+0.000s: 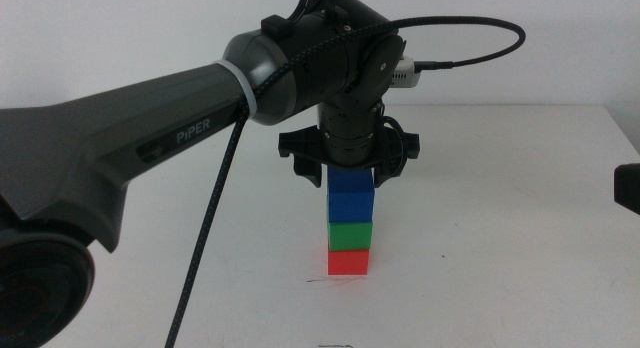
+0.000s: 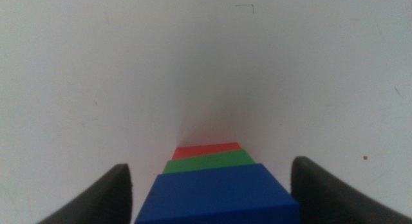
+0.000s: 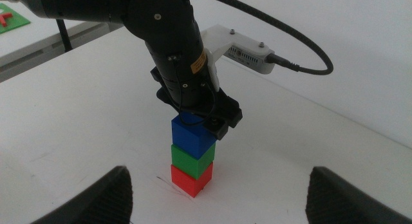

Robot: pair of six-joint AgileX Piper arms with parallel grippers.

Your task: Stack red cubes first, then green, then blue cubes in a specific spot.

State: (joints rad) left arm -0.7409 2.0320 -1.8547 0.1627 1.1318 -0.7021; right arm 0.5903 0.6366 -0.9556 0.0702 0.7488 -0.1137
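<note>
Three cubes stand in one upright stack on the white table: the red cube (image 1: pixel 348 262) at the bottom, the green cube (image 1: pixel 350 235) on it, the blue cube (image 1: pixel 351 195) on top. The stack rests beside a thin dark scratch line (image 1: pixel 318 280) marking the spot. My left gripper (image 1: pixel 349 174) hangs straight over the stack, open, its jaws flanking the blue cube's upper part with gaps either side. The left wrist view looks down the blue cube (image 2: pixel 215 197), green cube (image 2: pixel 209 161) and red cube (image 2: pixel 206 149). My right gripper (image 3: pixel 222 188) waits open and empty, facing the stack (image 3: pixel 192 153).
The left arm's grey body (image 1: pixel 120 138) and its black cable (image 1: pixel 215 218) cross the table's left half. A dark part of the right arm (image 1: pixel 627 188) shows at the right edge. A second small dark mark (image 1: pixel 335 344) lies near the front edge.
</note>
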